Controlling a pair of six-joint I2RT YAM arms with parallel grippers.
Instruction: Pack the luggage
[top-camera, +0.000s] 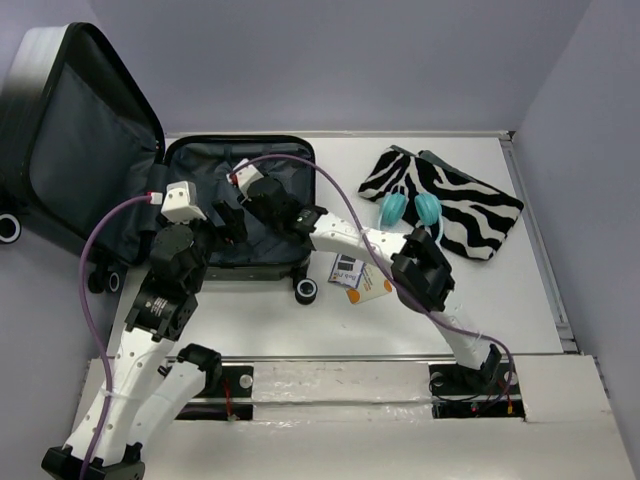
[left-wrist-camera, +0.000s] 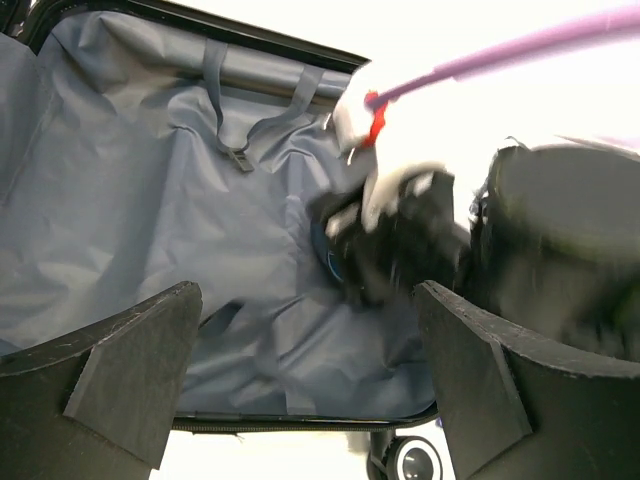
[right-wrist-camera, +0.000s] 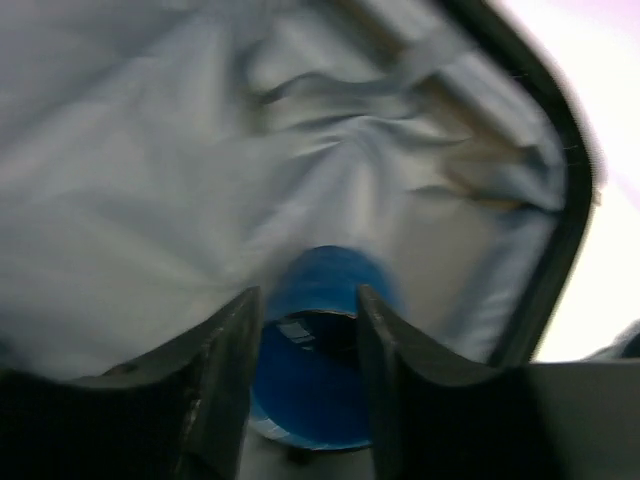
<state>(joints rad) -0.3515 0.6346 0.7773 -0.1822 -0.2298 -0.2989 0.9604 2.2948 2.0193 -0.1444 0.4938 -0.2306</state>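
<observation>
Right hand straddled a blue cup inside the luggage, grip impossible to tell; left hand hovered wide open.

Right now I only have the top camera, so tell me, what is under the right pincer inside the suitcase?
Observer: The right wrist view shows a blue cylinder-shaped thing on the grey lining. The right pincer is astride it, fingers apart.
Operator: Does the left pincer have anything?
Observer: No. In the left wrist view the left pincer is wide open, with the lining and the right pincer below it.
Operator: Any straps near them?
Observer: One grey strap with a buckle hangs from the edge of the luggage at the top of the left wrist view, apart from both pincers.
</observation>
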